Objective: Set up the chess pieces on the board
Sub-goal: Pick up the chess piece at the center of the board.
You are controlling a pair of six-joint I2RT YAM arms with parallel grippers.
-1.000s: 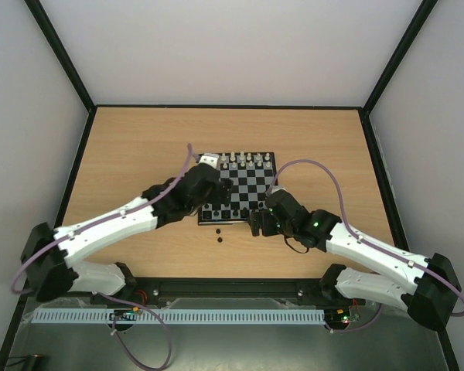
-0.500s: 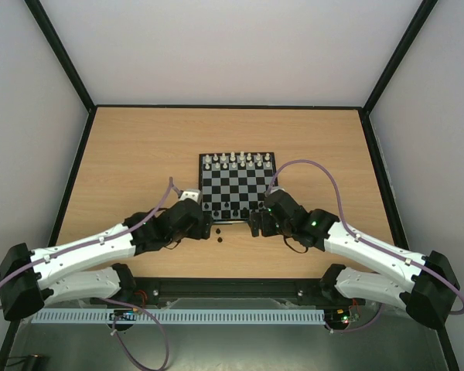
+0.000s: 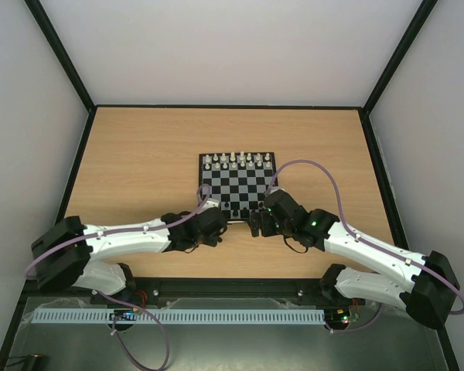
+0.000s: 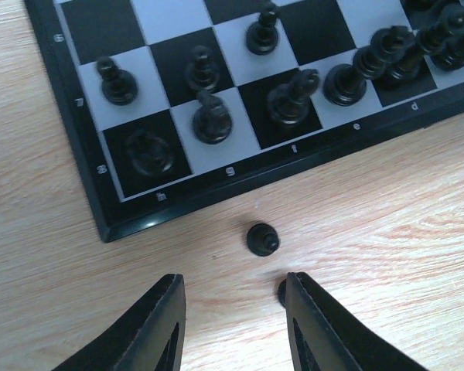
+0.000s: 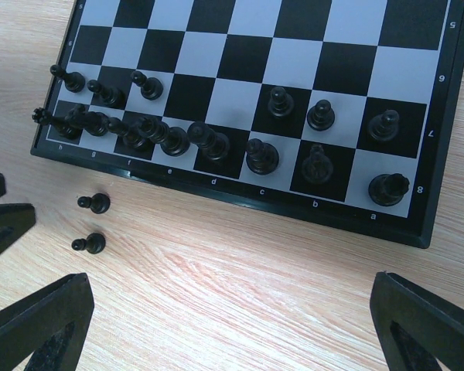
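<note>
My left fingers (image 3: 215, 232) and right fingers (image 3: 254, 225) are both spread with nothing held, low over the desk (image 4: 387, 232) just short of the board (image 4: 81, 127), whose black chess pieces (image 4: 291, 100) stand beyond the tips. Since half a second ago the left fingers have swung in from farther left; the right have not moved. One loose pawn (image 4: 263, 239) stands just ahead of the left gap, and a second pawn (image 4: 281, 291) is half hidden against its right-hand tip.

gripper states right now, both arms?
Left gripper: open, holding nothing.
Right gripper: open wide, holding nothing.
</note>
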